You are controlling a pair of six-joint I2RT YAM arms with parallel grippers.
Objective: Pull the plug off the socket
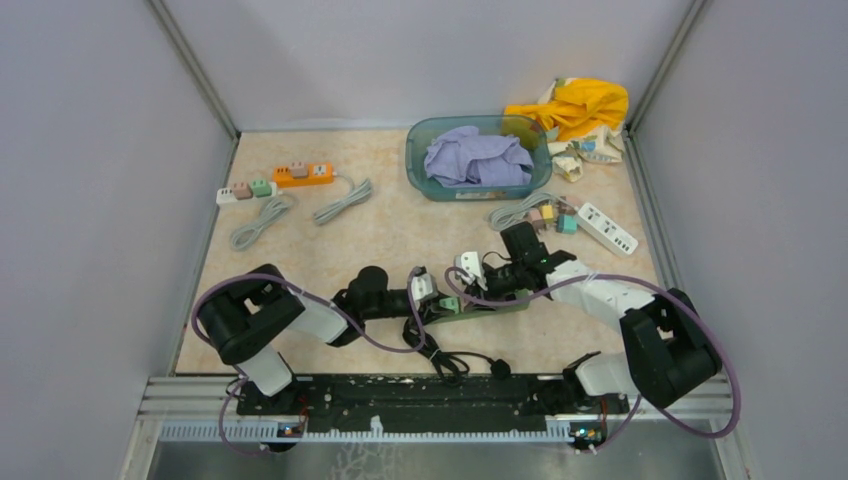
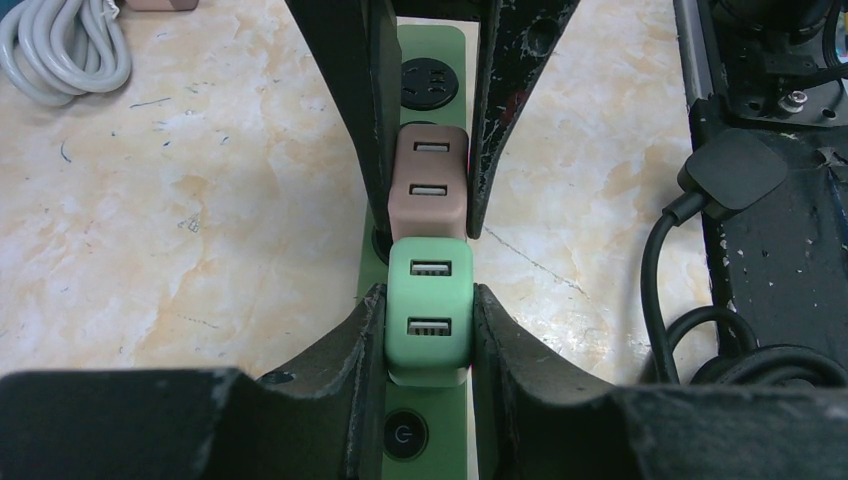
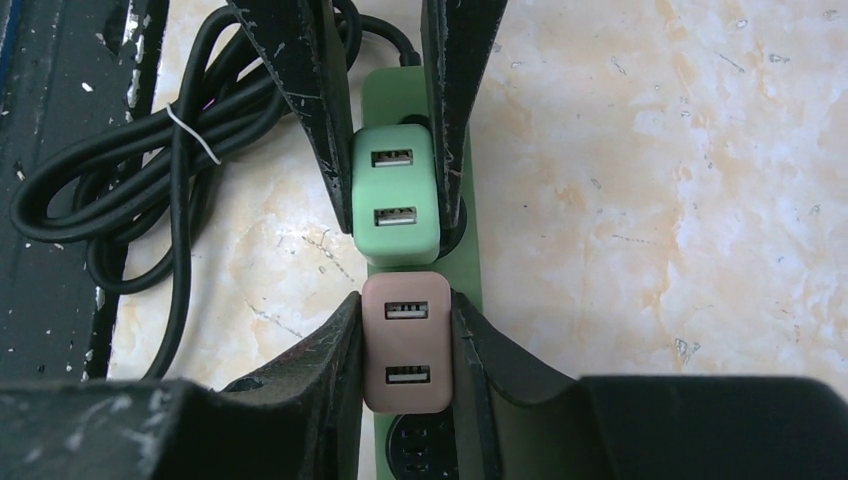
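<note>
As both arms [image 1: 318, 318] stretch inward, left tool [image 2: 428, 295] clamps green plug [image 2: 430, 335], right tool [image 3: 405, 300] brown plug [image 3: 406, 350].

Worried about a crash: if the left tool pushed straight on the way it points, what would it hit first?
Likely the brown plug in the right tool, just ahead of the green plug that the left tool clamps; depth is hard to judge.

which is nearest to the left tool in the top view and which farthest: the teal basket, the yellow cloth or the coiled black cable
1. Coiled black cable: close by the left tool, on its near side.
2. Teal basket: well beyond the tool, on the far side and slightly to the right.
3. Yellow cloth: in the far right corner, behind the basket.
</note>
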